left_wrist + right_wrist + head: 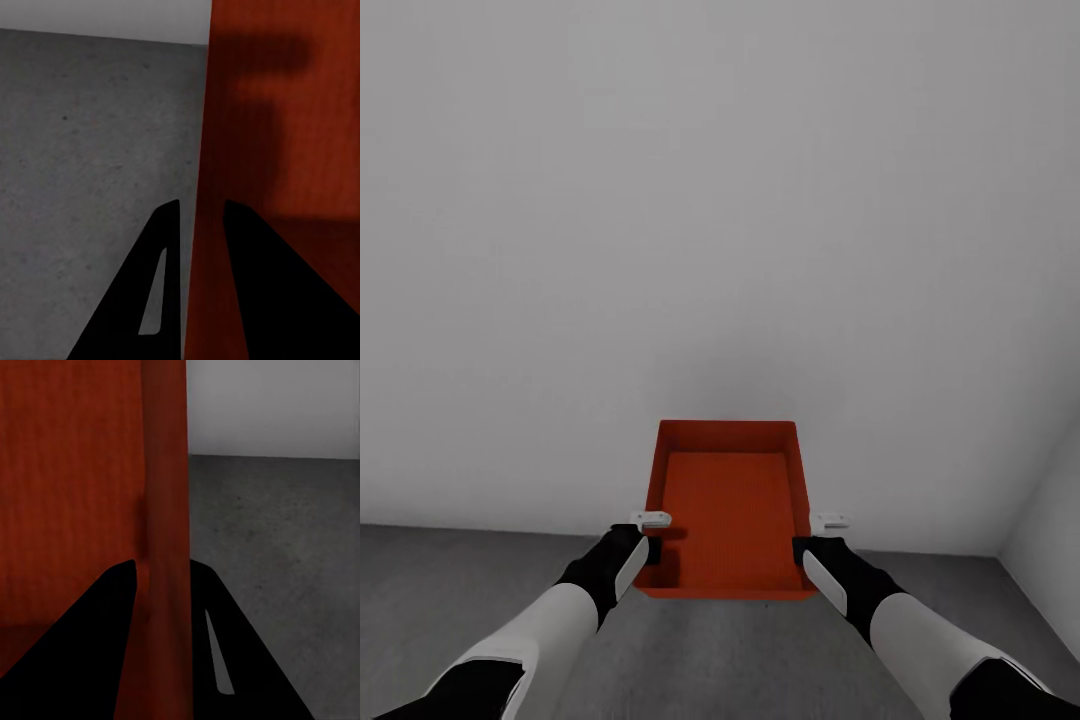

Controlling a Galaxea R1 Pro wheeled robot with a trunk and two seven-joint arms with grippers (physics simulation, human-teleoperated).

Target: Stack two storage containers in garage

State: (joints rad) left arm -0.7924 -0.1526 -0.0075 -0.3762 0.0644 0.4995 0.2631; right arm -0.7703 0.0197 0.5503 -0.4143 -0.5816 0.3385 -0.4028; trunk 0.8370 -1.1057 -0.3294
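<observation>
The orange-red container hangs level between both arms above the grey concrete floor, its long axis pointing away toward the pale wall. The left gripper is clamped on 1 side wall, the right gripper on the other. Bare floor lies beneath, though the wall stands near.

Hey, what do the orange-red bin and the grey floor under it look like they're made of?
The orange-red rectangular open-top bin looks like moulded plastic, matte: one even colour, thin smooth walls, no gloss. That is a guess from a render. The dark grey speckled floor reads as bare matte concrete, mottled and without reflections.
</observation>
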